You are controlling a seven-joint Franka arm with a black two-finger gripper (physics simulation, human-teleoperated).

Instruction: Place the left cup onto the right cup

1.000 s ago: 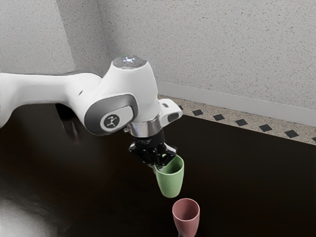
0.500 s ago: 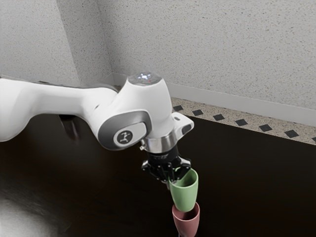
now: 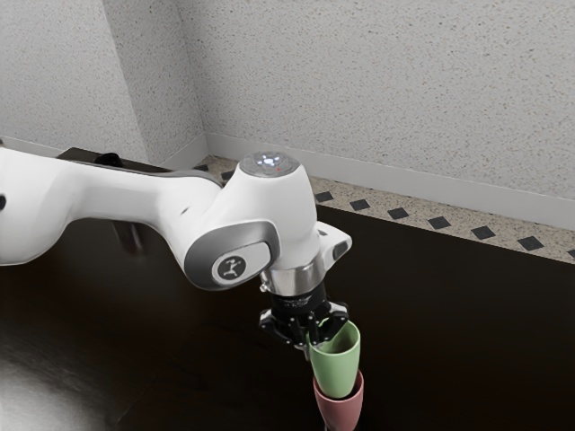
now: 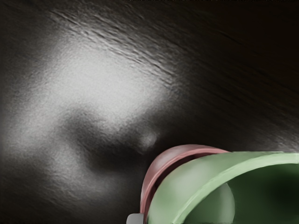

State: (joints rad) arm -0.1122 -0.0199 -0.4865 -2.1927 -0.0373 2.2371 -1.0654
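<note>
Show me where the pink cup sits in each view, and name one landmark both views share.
Exterior view: the pink cup is at the lower edge, directly beneath the green cup, whose base is nested in its mouth.
Wrist view: the pink cup shows as a rim curving around the green cup's outer wall.
Shared landmark: the green cup.

My way lies open across the table point(image 3: 467, 305); only the green cup point(image 3: 335, 361), nested in the pink cup point(image 3: 346, 407), obstructs.
</note>
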